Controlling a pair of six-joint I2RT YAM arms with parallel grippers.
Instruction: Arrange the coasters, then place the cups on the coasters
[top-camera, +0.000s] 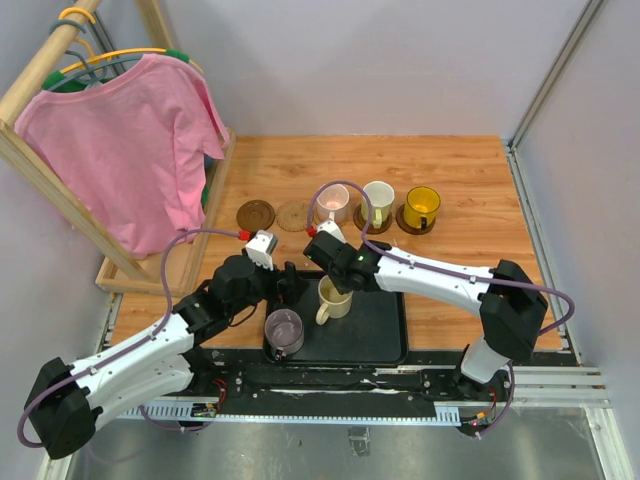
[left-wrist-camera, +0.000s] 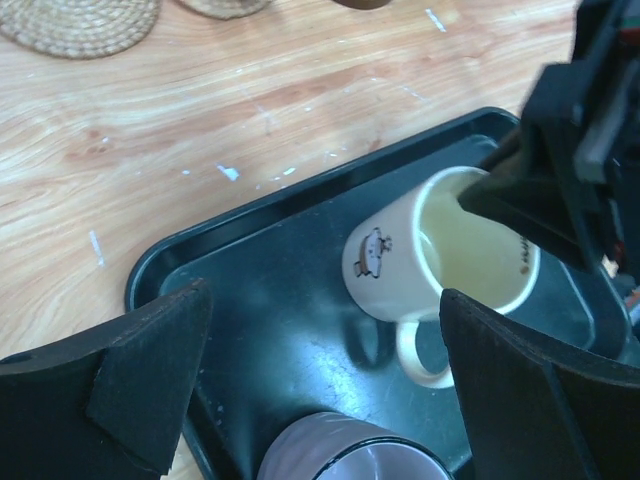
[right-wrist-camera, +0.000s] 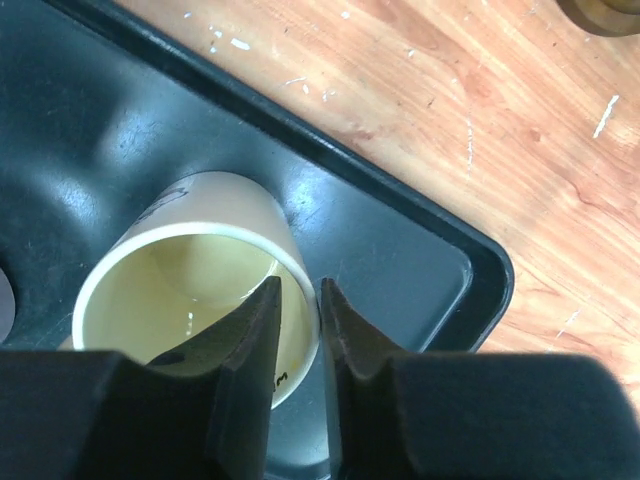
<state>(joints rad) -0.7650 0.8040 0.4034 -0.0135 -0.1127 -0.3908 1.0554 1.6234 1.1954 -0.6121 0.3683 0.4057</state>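
The tray (top-camera: 385, 345) lay at the near edge of the table (top-camera: 470, 170). In it stood the middle cup (top-camera: 335, 298) and, nearer and more to the left, the corner cup (top-camera: 284, 330). Behind the tray a row ran from left to right on the table. It began with the first coaster (top-camera: 255, 214) and the second coaster (top-camera: 295, 214). Then came the third cup (top-camera: 333, 201), the fourth cup (top-camera: 378, 198) and the fifth cup (top-camera: 422, 203), each one on one of the remaining coasters (top-camera: 408, 225). A rack (top-camera: 30, 78) with a shirt (top-camera: 130, 150) on it stood at the far left.

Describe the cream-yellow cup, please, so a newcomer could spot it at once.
Find the black tray at the near edge of the table. Two cups sit in it; the cream-yellow cup is the farther one, with a cartoon print, unlike the greyish purple cup.
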